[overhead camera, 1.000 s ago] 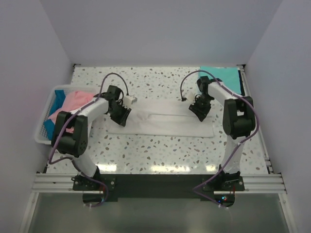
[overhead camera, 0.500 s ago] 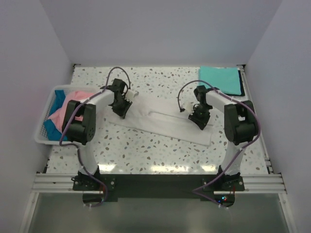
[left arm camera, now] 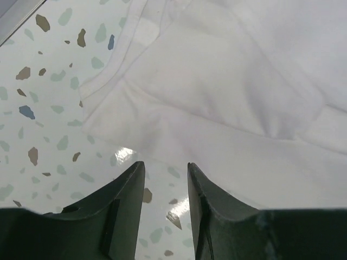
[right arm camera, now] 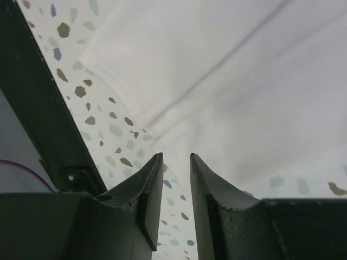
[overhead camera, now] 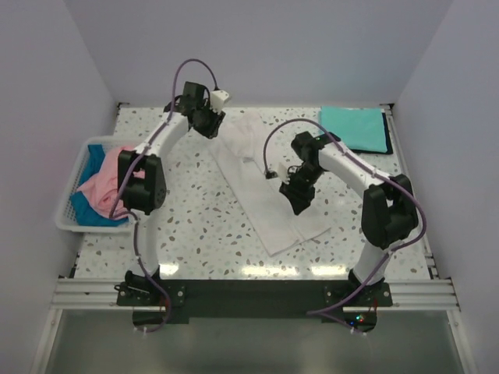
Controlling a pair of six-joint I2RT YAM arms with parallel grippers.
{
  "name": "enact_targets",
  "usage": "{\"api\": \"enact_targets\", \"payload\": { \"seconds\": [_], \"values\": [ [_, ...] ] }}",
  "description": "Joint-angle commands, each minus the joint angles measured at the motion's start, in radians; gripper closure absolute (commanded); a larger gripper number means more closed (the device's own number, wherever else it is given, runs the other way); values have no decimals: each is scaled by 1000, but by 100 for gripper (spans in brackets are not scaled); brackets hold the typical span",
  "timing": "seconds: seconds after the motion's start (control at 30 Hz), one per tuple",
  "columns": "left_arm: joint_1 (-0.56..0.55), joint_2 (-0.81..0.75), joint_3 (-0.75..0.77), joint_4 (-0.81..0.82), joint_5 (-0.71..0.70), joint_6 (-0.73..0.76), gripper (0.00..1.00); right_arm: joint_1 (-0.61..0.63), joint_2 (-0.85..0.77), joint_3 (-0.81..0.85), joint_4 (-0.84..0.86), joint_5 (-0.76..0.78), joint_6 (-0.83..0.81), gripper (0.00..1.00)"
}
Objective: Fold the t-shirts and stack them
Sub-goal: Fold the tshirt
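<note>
A white t-shirt [overhead camera: 259, 191], folded into a long strip, lies slantwise on the speckled table from far left to near right. My left gripper [overhead camera: 207, 122] hovers at its far-left end. In the left wrist view the left gripper [left arm camera: 165, 167] is open over bare table, the white t-shirt's [left arm camera: 227, 81] edge just ahead. My right gripper [overhead camera: 300, 202] is over the strip's near half. The right gripper [right arm camera: 176, 156] is open, nothing between its fingers, above the white t-shirt's [right arm camera: 227, 70] side edge. A folded teal t-shirt [overhead camera: 355, 128] lies at the back right.
A white lattice basket [overhead camera: 84, 148] at the left table edge holds a crumpled pink t-shirt [overhead camera: 105, 183] and a blue t-shirt [overhead camera: 84, 212]. A black rail [right arm camera: 43, 108] runs along the left of the right wrist view.
The white t-shirt swung from lying crosswise to slantwise. The left gripper went to the far side and its jaws widened; the right gripper came nearer and leftward.
</note>
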Motion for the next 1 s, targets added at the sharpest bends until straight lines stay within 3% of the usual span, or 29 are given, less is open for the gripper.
{"api": "enact_targets", "payload": {
  "seconds": [0.0,0.27,0.53,0.8,0.97],
  "values": [
    [-20,-165,-103,66,123,-45,58,-96,-6,43,-39,10,29,70],
    [-115,-247,-378,61,174,-82,62,-118,92,11,108,191,38,80],
    [-116,-238,-391,41,148,-92,63,3,123,-126,206,245,57,84],
    [-112,-195,-340,3,112,-80,64,170,176,-173,232,66,173,84],
    [-110,-161,-286,-22,129,-92,63,246,221,-103,255,-126,261,82]
  ]
}}
